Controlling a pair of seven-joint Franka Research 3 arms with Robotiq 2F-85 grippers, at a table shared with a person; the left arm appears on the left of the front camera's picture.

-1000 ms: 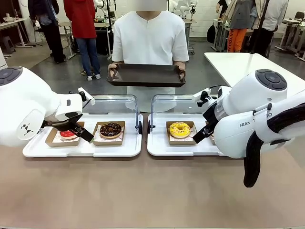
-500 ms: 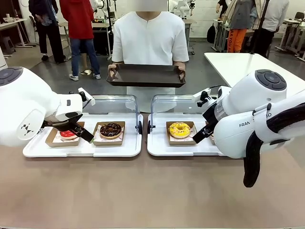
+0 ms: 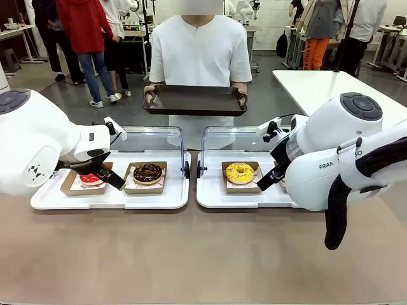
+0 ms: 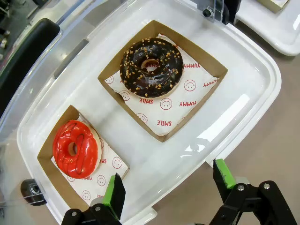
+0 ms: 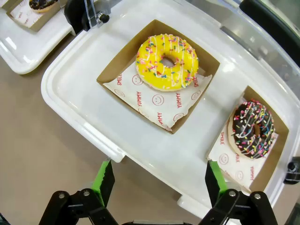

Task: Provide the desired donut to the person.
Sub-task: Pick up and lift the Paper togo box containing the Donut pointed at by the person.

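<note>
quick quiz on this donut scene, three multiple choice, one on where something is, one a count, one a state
1. What shares the left white tray with the red-glazed donut?
A a green donut
B the chocolate donut with nuts
C a plain bagel

2. How many donuts lie on the two white trays together?
A two
B three
C four

3. How is the left gripper?
A open, holding nothing
B shut on a donut
C shut on a box

Answers:
1 B, the two lie side by side on that tray.
2 C, the right white tray adds the yellow sprinkled donut and the sprinkled chocolate donut.
3 A, its green pads stand wide apart with nothing between them.
</note>
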